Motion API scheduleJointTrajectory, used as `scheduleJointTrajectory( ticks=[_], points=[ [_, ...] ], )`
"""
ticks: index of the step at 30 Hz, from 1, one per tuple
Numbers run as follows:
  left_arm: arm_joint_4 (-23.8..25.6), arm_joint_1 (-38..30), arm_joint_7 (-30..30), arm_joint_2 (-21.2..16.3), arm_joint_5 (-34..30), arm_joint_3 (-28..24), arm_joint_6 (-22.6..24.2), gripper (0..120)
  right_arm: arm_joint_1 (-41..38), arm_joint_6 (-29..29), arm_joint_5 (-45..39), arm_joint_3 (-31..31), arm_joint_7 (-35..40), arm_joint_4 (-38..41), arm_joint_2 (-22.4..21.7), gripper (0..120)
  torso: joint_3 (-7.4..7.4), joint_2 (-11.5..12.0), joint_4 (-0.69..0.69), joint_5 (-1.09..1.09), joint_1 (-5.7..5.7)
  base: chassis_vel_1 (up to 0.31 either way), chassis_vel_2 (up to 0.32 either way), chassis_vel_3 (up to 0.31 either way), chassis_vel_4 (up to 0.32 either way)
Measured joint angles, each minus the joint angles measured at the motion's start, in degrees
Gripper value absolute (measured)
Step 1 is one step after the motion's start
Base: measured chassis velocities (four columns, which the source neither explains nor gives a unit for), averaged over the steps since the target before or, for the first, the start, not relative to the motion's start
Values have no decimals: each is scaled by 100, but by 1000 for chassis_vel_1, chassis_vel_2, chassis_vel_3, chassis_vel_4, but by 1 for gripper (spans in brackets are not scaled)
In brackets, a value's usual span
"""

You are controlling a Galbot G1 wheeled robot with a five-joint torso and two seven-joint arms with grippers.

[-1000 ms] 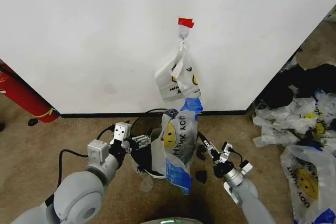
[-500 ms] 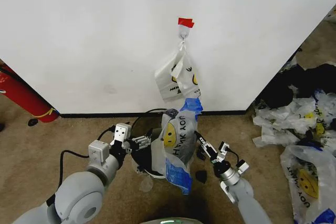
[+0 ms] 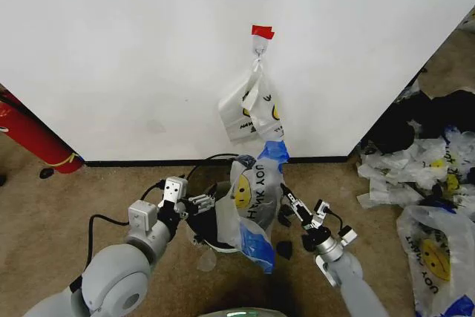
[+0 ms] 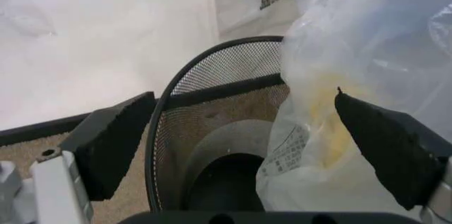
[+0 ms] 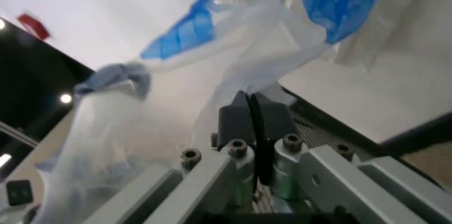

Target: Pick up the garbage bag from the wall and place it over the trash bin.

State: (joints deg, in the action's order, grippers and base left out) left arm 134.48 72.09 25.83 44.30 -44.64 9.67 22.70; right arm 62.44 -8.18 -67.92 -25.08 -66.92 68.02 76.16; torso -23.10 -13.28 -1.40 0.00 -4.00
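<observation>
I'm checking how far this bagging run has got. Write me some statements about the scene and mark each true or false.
1. The right end effector is shut on the garbage bag. True.
2. The left end effector is clamped on the bag. False: its fingers are spread open, with the trash bin rim and the bag between them.
3. The garbage bag hangs from the hook on the wall. False: it is off the hook, held up at the bin; another smiley bag hangs there.
4. More bags lie on the floor at the robot's right. True.
</observation>
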Motion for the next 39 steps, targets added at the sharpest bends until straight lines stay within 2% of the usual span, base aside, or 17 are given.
scheduleJointTrajectory(
  ticks=[15,24,30,32,38,39],
  points=[
    [59,108,-10,40,112,14,5,100,-6,310,733,-51,632,-153,29,0,0,0,0,0,0,0,0,0,0],
    [122,165,-15,58,158,27,6,100,162,512,813,-20,1066,144,26,0,0,0,1,0,0,0,0,0,0],
    [194,164,-17,58,157,38,6,100,460,579,1016,-161,1138,472,-128,25,-1,0,0,0,0,0,0,0,0],
    [202,164,-18,63,158,38,6,100,508,595,1047,-196,1134,507,-151,28,-1,0,0,1,0,0,0,0,0],
    [281,163,-19,80,158,37,6,100,1064,729,1312,-644,1148,939,-321,54,-1,0,0,1,0,0,0,0,0],
    [281,163,-19,80,158,37,6,100,1064,729,1312,-644,1148,939,-321,54,-1,0,0,1,0,0,0,0,0]
  ],
)
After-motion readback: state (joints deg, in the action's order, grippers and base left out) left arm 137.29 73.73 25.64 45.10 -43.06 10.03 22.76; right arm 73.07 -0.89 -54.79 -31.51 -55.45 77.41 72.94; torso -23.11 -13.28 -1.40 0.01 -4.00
